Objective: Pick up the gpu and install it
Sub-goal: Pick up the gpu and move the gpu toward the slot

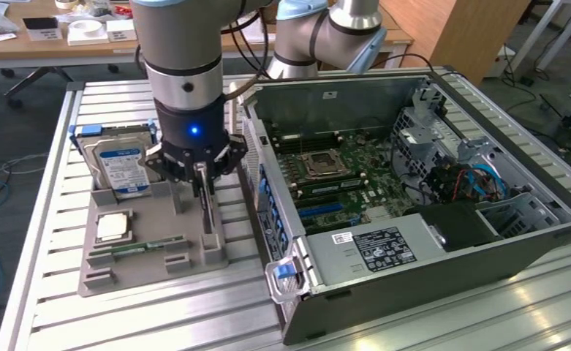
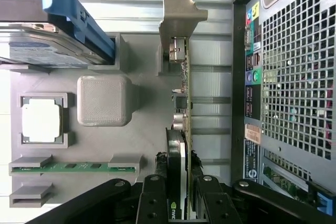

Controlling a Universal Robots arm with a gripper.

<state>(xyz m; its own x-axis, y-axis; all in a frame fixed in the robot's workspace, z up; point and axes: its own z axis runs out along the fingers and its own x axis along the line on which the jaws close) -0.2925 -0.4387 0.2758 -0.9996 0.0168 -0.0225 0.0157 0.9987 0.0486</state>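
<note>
Pick-up step: gripper (image 1: 202,191) had its fingers pinched on the gpu (image 2: 185,103), upright, coming up out of the tray (image 1: 139,272); lifting likely needed a straight upward pull

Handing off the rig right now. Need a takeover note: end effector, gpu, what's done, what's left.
End effector: down over the tray, closed on both faces of the gpu.
Gpu: on edge in the gripper, coming up out of its tray holder, beside the open case.
Done: the reach, the grip and the start of the lift.
Left: the rest of the lift, then the install in the case.
Still in the tray: hard drive, RAM stick.
</note>
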